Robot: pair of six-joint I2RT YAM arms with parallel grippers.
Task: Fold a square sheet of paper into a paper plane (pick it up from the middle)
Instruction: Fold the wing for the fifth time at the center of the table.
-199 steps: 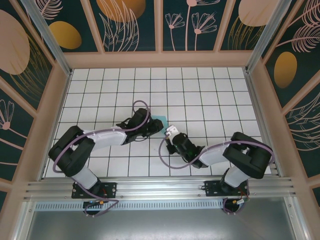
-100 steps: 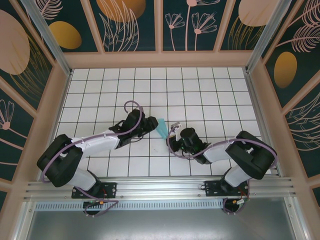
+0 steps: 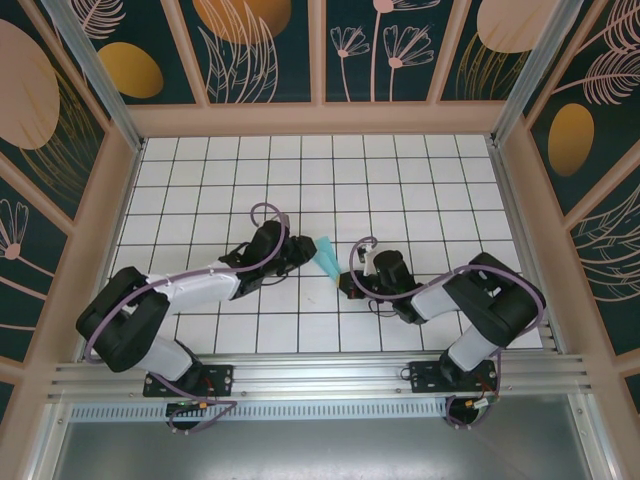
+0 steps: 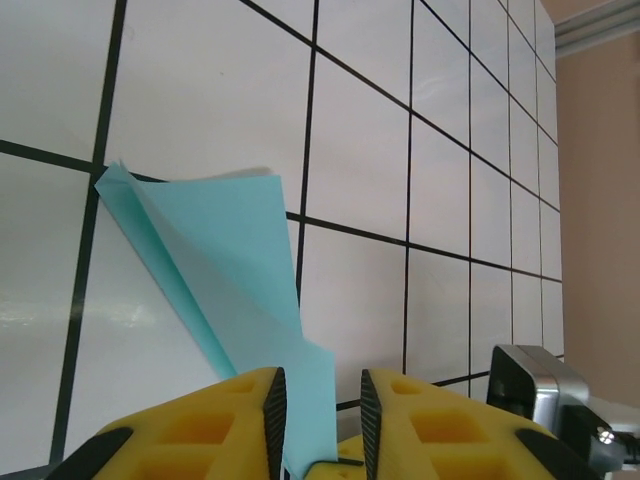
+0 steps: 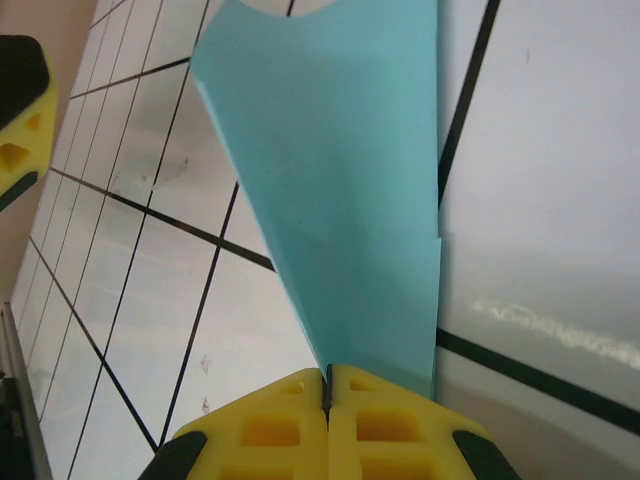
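1. Right gripper (image 5: 327, 372) clamps the narrow tip of the folded paper (image 3: 328, 256), long axis running straight away from it;
2. Left gripper (image 4: 321, 382) hovers clear of its side edge, jaws slightly apart

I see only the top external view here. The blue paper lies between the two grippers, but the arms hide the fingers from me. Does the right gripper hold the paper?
Observer: Yes. In the right wrist view the right gripper is shut, and one edge of the paper goes into the seam between its yellow fingers.
Operator: And the left one?
Observer: The left wrist view shows the left gripper open, with a gap between its pads and the paper lying beyond that gap.
Operator: Is the paper flat or folded?
Observer: Folded. In the left wrist view a crease runs from its pointed tip down toward the fingers, with one layer over another.
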